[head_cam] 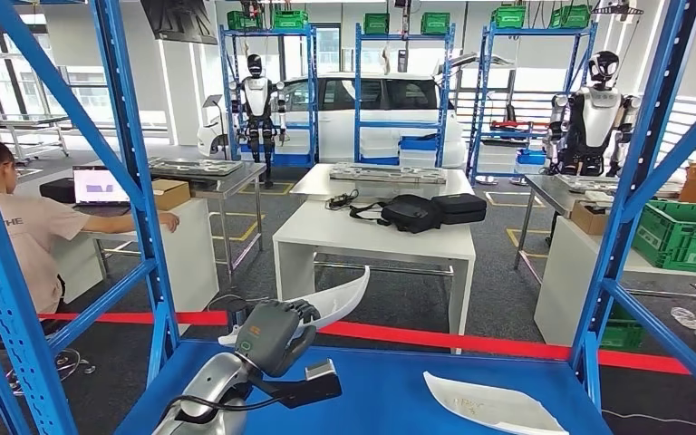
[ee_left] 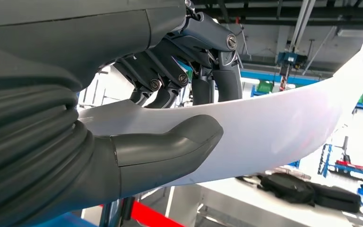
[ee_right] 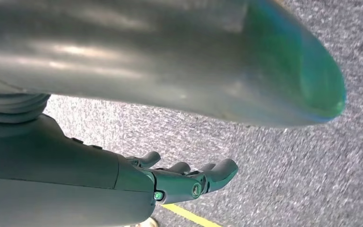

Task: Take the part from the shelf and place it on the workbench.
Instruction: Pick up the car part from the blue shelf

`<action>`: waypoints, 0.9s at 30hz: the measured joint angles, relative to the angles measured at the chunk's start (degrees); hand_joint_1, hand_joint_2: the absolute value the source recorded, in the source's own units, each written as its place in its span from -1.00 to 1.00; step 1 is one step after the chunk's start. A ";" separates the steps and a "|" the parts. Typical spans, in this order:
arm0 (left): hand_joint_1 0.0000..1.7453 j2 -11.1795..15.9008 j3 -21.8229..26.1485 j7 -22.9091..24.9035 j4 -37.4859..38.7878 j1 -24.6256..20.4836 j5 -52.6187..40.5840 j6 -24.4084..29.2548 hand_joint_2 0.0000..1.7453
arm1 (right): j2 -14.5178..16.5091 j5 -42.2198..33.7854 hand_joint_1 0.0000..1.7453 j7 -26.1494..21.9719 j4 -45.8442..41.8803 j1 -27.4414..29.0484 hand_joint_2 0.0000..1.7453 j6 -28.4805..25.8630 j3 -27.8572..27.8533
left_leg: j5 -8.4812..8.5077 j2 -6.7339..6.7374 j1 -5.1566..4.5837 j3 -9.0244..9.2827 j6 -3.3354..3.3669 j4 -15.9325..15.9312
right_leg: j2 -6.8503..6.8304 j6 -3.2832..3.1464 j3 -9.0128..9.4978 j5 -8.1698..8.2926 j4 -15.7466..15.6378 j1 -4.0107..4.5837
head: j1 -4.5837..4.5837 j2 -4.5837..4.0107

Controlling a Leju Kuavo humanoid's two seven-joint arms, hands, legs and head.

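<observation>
Fingers of the left hand (head_cam: 276,333) clamp a curved white part (head_cam: 340,302), thumb (ee_left: 170,146) pressed to one face and the others hooked over its upper edge, likely to steady the long panel above the blue shelf (head_cam: 390,385). Another white part (head_cam: 492,405) lies to the hand's right. Right hand (ee_right: 189,182) hangs empty, fingers loosely curled, over the carpet (ee_right: 274,179).
</observation>
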 joint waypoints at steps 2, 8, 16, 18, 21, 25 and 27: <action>1.00 -0.02 -0.27 0.21 0.11 -0.01 0.03 -0.26 1.00 | -0.20 -0.03 -1.00 -0.05 0.00 0.01 -1.00 -0.02 -0.02 | 0.31 0.06 -0.07 -0.70 0.00 0.31 | -0.01 0.13 -1.01 -1.06 3.55 0.02 | 0.03 0.00; 1.00 0.04 -1.03 1.04 -0.11 -1.09 0.15 -1.27 1.00 | -0.62 -0.02 -1.00 0.12 -0.02 -0.32 -1.00 0.05 -0.02 | 0.89 0.02 -0.34 -2.17 -1.13 1.58 | -0.01 -1.06 7.47 4.11 -11.29 0.34 | 0.05 0.00; 1.00 0.36 -1.45 1.00 -0.23 -1.69 1.16 -2.03 1.00 | -0.68 -0.03 -1.00 0.29 -0.02 -0.34 -1.00 0.17 -0.03 | -7.84 -0.13 0.10 -7.82 -3.48 16.05 | -0.24 -3.25 5.59 6.58 -11.84 0.01 | -0.19 0.00; 1.00 0.48 -1.48 0.99 -0.23 -1.69 1.50 -2.28 1.00 | -0.68 -0.05 -1.00 0.47 -0.02 -0.30 -1.00 0.17 -0.04 | -7.57 -0.12 0.18 -6.69 -3.46 16.22 | -0.21 -3.14 4.93 7.11 -11.81 0.02 | -0.19 0.00; 1.00 0.62 -1.50 1.08 -0.47 -1.99 1.98 -2.34 1.00 | -0.68 -0.10 -1.00 0.84 -0.02 -0.25 -1.00 0.07 -0.04 | -3.78 -0.13 0.03 0.42 -2.73 4.78 | -0.12 -2.59 4.34 7.83 -11.78 0.07 | -0.19 0.00; 1.00 0.87 -1.98 1.52 -0.75 -2.54 2.10 -2.17 1.00 | -0.85 -0.10 -1.00 1.11 -0.02 -0.31 -1.00 0.00 -0.04 | -2.52 -0.27 -0.44 2.28 -1.43 0.56 | -0.18 -1.06 3.87 8.91 -12.11 0.06 | -0.15 0.00; 1.00 0.99 -2.26 1.65 -0.78 -2.73 2.10 -2.17 1.00 | -0.90 -0.09 -1.00 1.17 -0.02 -0.31 -1.00 0.02 -0.04 | -1.65 -0.17 -0.28 1.93 -0.58 0.12 | -0.18 -0.43 3.35 7.93 -11.21 -0.08 | -0.13 0.00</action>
